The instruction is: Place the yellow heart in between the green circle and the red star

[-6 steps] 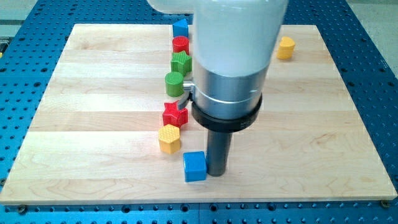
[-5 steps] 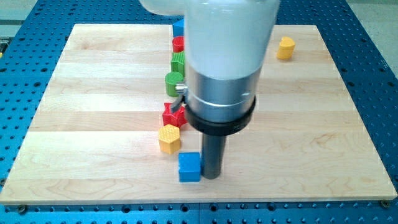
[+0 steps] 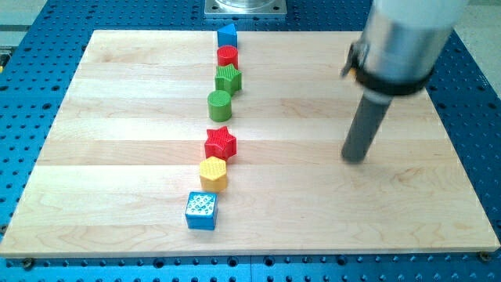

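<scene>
Small yellow hexagonal block [image 3: 213, 173]: flat on the wooden board, below centre, just under the red star and apart from it. Small red star-shaped block [image 3: 221, 143]: flat, mid-board, between the yellow block and the green one. Small green cylindrical block [image 3: 220, 104]: upright, above the star with a bare gap between them

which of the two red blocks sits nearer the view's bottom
The red star. It lies just above the yellow hexagon-like block, while the red cylinder sits far up the column near the view's top.
</scene>
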You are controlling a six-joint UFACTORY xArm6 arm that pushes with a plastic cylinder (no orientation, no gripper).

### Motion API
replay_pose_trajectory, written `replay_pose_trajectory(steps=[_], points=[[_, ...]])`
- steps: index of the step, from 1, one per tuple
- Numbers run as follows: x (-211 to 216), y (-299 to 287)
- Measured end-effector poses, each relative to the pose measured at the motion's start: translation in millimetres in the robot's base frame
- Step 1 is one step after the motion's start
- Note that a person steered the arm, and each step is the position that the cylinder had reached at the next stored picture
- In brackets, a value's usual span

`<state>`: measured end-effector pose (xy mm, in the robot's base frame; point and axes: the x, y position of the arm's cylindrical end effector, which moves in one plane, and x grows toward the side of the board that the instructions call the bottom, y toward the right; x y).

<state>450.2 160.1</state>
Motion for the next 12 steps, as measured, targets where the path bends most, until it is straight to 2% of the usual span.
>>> replay_pose_trajectory(steps=[1, 2, 4, 5, 6, 7, 8, 9, 10, 12], points=[[-108.1, 41.4], [-165.6, 73.0], [-195.4, 59.0], [-157.9, -35.6], [-75.6, -100.6], [-60.4, -99.6], [-101.2, -105.0], [-65.3, -143.9], [-39.8, -148.5], [-38.5, -106.1]])
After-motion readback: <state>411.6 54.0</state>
